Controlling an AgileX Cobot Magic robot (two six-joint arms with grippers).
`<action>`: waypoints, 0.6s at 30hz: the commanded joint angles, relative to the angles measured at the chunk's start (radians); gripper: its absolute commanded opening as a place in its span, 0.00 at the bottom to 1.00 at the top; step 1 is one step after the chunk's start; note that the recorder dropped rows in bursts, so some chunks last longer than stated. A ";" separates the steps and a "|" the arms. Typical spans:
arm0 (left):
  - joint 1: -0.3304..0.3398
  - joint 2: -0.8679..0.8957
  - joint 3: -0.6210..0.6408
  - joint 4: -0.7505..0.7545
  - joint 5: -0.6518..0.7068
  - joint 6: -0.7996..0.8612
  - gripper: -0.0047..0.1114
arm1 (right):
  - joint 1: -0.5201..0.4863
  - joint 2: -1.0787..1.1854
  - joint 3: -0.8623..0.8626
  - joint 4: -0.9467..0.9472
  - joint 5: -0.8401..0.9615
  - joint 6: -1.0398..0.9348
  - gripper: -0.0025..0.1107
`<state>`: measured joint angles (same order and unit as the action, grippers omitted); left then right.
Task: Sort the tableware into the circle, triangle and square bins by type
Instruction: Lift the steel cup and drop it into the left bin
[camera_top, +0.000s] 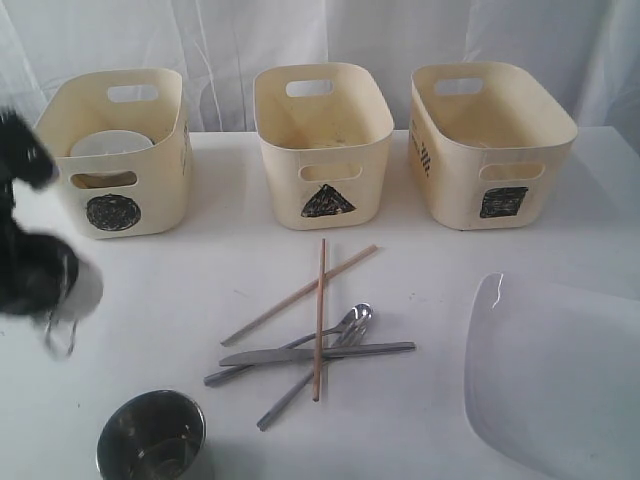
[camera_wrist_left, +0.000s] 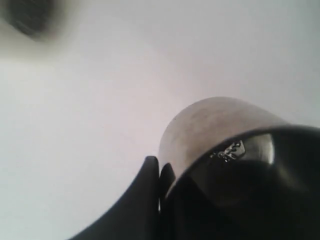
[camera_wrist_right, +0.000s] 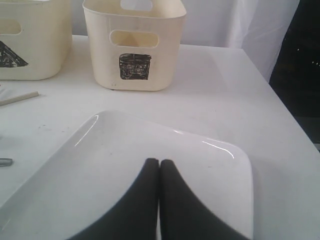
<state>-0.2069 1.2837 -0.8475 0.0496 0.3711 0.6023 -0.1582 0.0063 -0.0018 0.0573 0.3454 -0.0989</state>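
Tableware (camera_top: 260, 357) mostly lies unsorted on the white bench (camera_top: 200, 290): nearest, a shiny round steel cup (camera_top: 150, 435) and the large white rounded-square plate (camera_top: 550, 370), then wooden chopsticks (camera_top: 320, 300) crossed over the steel knife and spoons (camera_top: 370, 350). Farther back, only the cream circle-marked bin (camera_top: 160, 190) holds a small white bowl (camera_top: 110, 145). The left jaws, blurred at the bench's left edge, look clenched on the rim of another steel cup (camera_wrist_left: 215, 125); the right jaws hover over the plate, pressed together, empty.
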 joint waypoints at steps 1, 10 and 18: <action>-0.002 -0.020 -0.051 -0.040 -0.638 -0.058 0.04 | 0.000 -0.006 0.002 -0.002 -0.003 0.002 0.02; -0.002 0.166 -0.102 -0.088 -1.320 -0.243 0.04 | 0.000 -0.006 0.002 -0.002 -0.003 0.002 0.02; 0.087 0.610 -0.450 -0.172 -1.338 -0.285 0.04 | 0.000 -0.006 0.002 -0.007 -0.003 0.002 0.02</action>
<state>-0.1611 1.7537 -1.1536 -0.0900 -0.9455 0.3510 -0.1582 0.0063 -0.0018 0.0573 0.3454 -0.0989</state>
